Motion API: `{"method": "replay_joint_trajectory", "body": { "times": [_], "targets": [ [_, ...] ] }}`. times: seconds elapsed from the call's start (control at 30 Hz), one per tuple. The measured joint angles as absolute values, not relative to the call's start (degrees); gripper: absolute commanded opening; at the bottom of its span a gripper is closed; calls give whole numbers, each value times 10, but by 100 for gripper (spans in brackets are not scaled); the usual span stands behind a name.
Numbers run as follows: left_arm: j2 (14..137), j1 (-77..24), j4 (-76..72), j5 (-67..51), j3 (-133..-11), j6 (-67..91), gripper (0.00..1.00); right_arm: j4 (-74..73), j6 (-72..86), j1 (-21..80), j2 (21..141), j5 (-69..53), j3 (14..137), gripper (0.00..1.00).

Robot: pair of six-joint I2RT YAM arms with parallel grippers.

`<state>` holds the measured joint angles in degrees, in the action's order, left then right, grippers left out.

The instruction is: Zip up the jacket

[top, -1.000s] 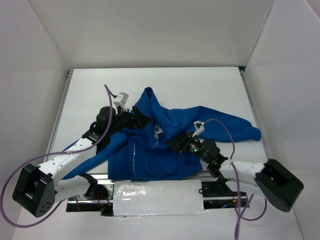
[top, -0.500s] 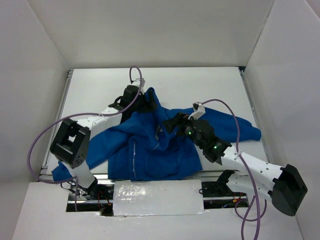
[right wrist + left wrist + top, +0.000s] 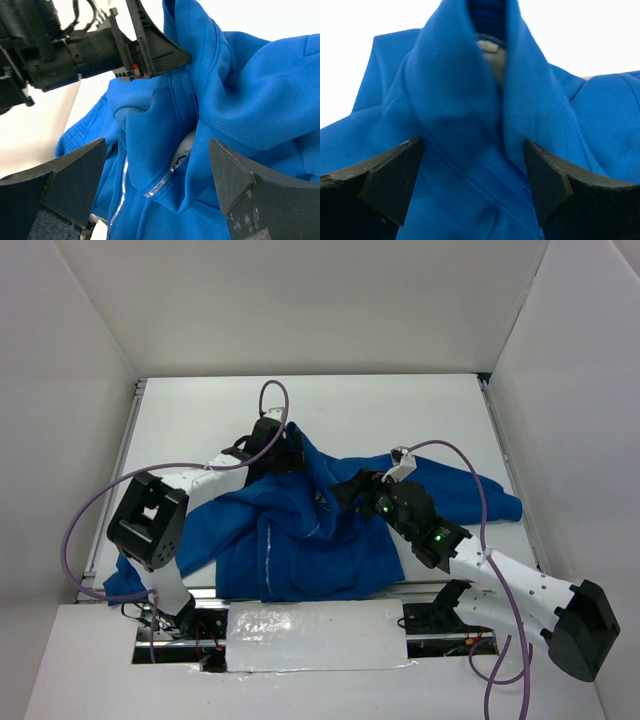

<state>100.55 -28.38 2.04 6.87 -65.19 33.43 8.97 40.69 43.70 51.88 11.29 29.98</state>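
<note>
Jacket (image 3: 300, 540) lay where, tools how?
— Crumpled mid-surface (image 3: 400, 410), hem at the near edge, bare room beyond. Left tool (image 3: 472, 175), fingers apart, straddled the collar (image 3: 470, 75); right tool (image 3: 157, 172), fingers apart, hung above the zipper (image 3: 161, 183).

No text, brand, number or sign can be read in any of the three views. In the left wrist view, a small pale patch (image 3: 489, 49) sits inside the stand-up collar of the blue jacket (image 3: 465, 150). It may be a sewn-in label, but it is too blurred to show any letters.
</note>
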Motion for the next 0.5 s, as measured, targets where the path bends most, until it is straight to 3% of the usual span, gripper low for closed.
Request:
{"method": "replay_joint_trajectory", "body": {
  "times": [0.07, 0.13, 0.27, 0.5],
  "targets": [
    [991, -284, 23, 74, -641, 335, 82, 90, 408, 437, 520, 111, 298, 90],
    [978, -284, 29, 76, -632, 335, 81, 90, 408, 436, 522, 109, 298, 90],
    [961, -284, 32, 76, -620, 335, 92, 92, 408, 436, 525, 107, 295, 90],
    [945, -284, 35, 65, -609, 333, 94, 93, 408, 436, 529, 100, 295, 90]
  ]
}}
